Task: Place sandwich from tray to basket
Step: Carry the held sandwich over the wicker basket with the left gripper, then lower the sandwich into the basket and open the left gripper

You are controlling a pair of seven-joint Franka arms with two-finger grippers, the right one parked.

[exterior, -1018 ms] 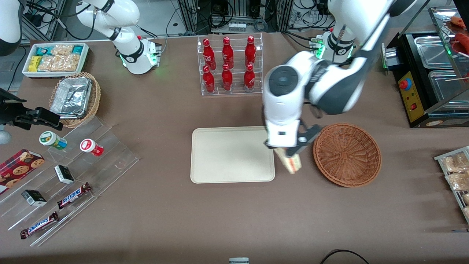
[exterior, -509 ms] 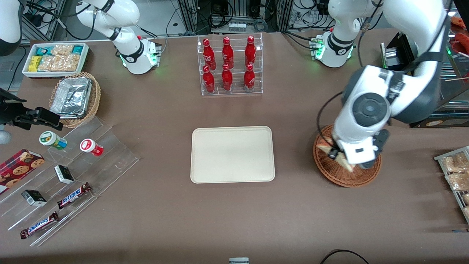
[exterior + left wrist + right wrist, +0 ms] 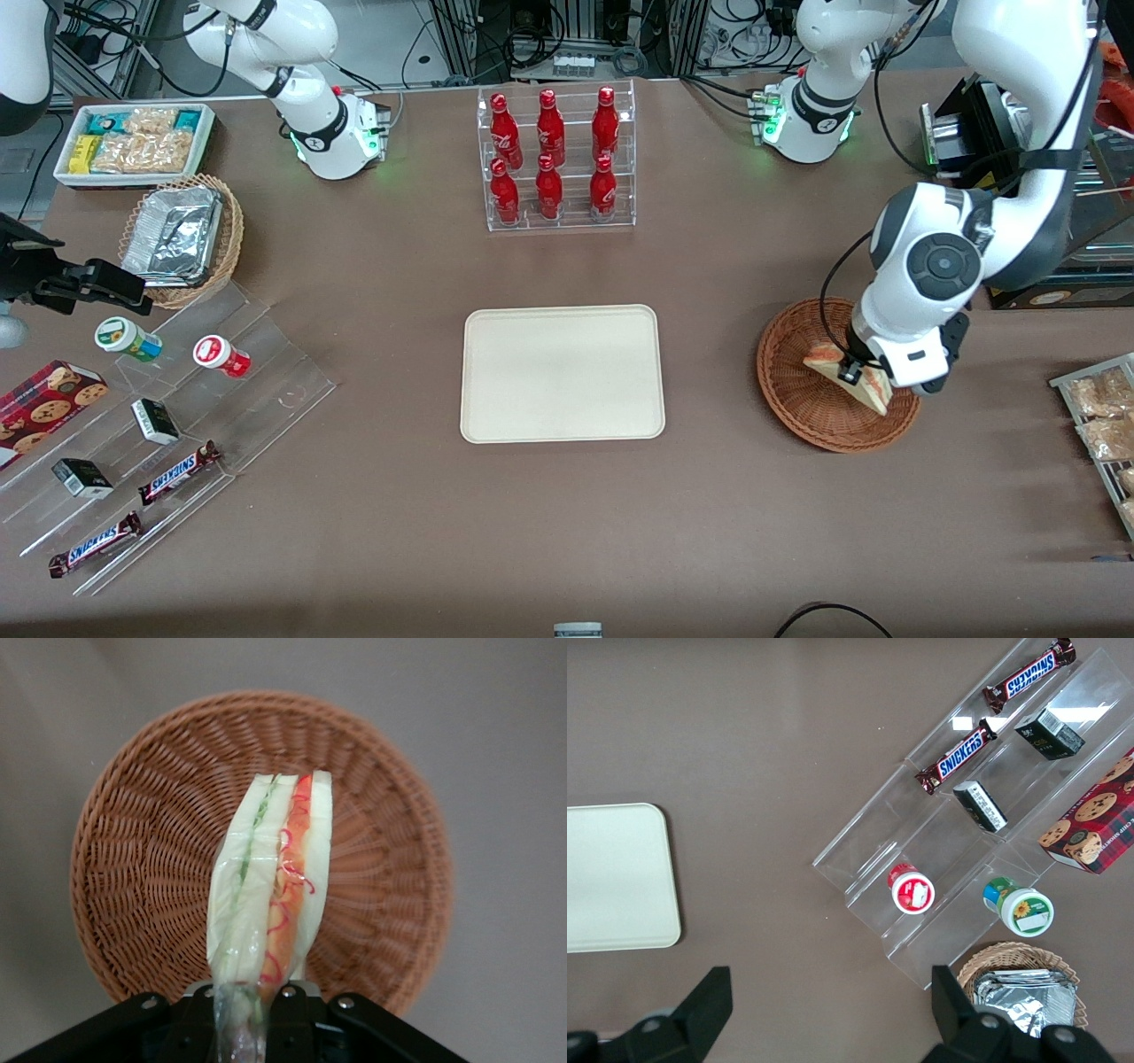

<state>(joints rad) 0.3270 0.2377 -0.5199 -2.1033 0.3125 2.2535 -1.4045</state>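
My gripper (image 3: 858,365) is over the round brown wicker basket (image 3: 791,397), shut on the wrapped triangular sandwich (image 3: 873,392). The sandwich lies within the basket's outline; whether it touches the bottom I cannot tell. In the left wrist view, the gripper (image 3: 241,1014) grips one end of the sandwich (image 3: 285,881), whose white bread, green and orange-red filling show against the basket weave (image 3: 151,850). The cream tray (image 3: 563,372) holds nothing and stands beside the basket, toward the parked arm's end.
A clear rack of red bottles (image 3: 558,151) stands farther from the front camera than the tray. Toward the working arm's end are the black oven (image 3: 1054,297) and a wire basket of wrapped food (image 3: 1107,434). A clear stepped shelf (image 3: 248,425) with snacks is toward the parked arm's end.
My gripper has carried the sandwich from beside the tray to over the basket, then shifted slightly farther toward the working arm's end.
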